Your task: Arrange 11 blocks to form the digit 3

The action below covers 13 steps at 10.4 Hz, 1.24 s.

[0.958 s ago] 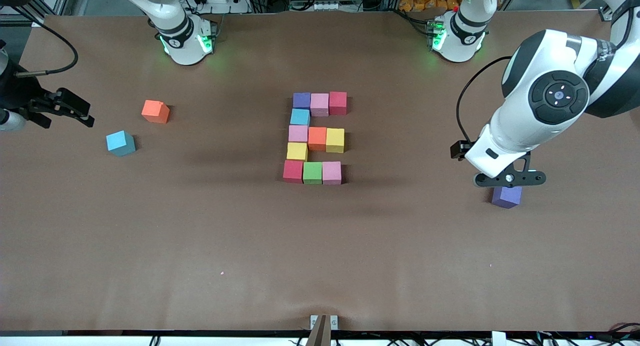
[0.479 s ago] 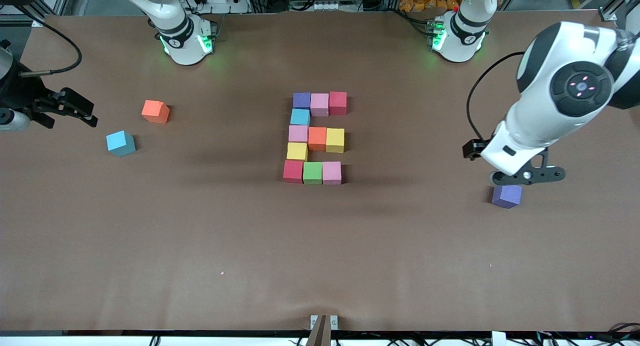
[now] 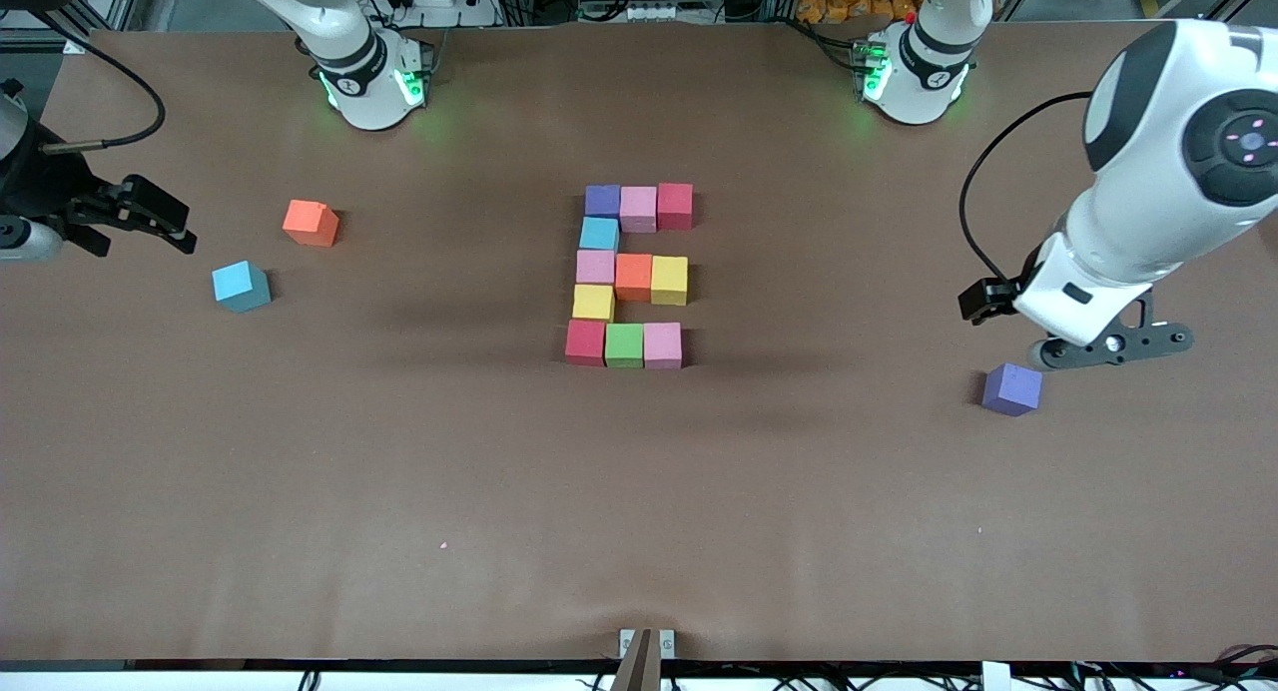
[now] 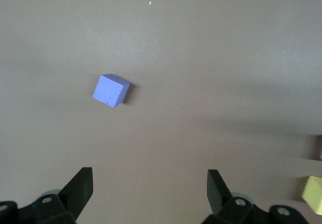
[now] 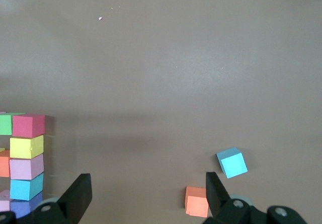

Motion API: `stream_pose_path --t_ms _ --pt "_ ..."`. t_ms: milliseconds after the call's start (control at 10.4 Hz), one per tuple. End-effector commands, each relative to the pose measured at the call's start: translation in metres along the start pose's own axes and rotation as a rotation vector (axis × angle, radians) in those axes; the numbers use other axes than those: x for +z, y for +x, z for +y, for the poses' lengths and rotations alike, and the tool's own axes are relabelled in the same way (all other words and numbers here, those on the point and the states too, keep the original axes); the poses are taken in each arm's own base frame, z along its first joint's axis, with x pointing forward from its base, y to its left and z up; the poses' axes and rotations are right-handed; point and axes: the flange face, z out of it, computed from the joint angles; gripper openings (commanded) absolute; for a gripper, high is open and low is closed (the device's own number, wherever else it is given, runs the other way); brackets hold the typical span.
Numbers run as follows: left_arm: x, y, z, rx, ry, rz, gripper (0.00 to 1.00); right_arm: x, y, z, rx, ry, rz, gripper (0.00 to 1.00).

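With the digit 3 (image 3: 629, 276) built, the left tool (image 3: 1108, 346), spread beside a spare purple block (image 3: 1011, 388), and the spread right tool (image 3: 150, 222) risk scattering it by sweeping low.

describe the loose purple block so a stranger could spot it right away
Start at the block figure in the middle of the brown table, then look toward the left arm's end. There a single purple block sits alone, just below the open left gripper in the front view. Unlike the figure's purple cube, it touches nothing and sits slightly turned.
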Motion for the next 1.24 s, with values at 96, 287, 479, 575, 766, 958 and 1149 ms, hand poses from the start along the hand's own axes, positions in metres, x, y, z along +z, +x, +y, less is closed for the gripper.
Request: stream_pose_path --t_ms 96,287,479,575,766,958,1149 --pt "-0.034 -0.022 -0.02 -0.059 -0.007 0.061 1.0 -0.001 0.0 -0.004 0.012 0.013 0.006 1.0" --pt "-0.043 -0.033 -0.045 -0.117 -0.101 0.087 1.0 -0.001 0.001 -0.004 0.012 0.014 0.009 1.0" --pt "-0.051 -0.039 -0.053 -0.086 -0.117 0.118 1.0 0.001 0.001 -0.008 0.006 0.014 0.01 1.0" --pt "-0.054 -0.039 -0.057 -0.089 -0.117 0.122 1.0 0.007 0.002 -0.008 0.007 0.014 -0.001 1.0" --pt "-0.068 -0.038 -0.055 -0.088 -0.111 0.131 1.0 0.009 0.002 -0.008 0.007 0.014 0.001 1.0" --pt "-0.074 -0.039 -0.057 -0.088 -0.109 0.121 1.0 0.008 -0.004 -0.008 0.007 0.011 -0.018 1.0" --pt "-0.083 -0.041 -0.058 -0.087 -0.107 0.12 1.0 0.014 -0.02 -0.006 0.01 0.008 -0.075 1.0"
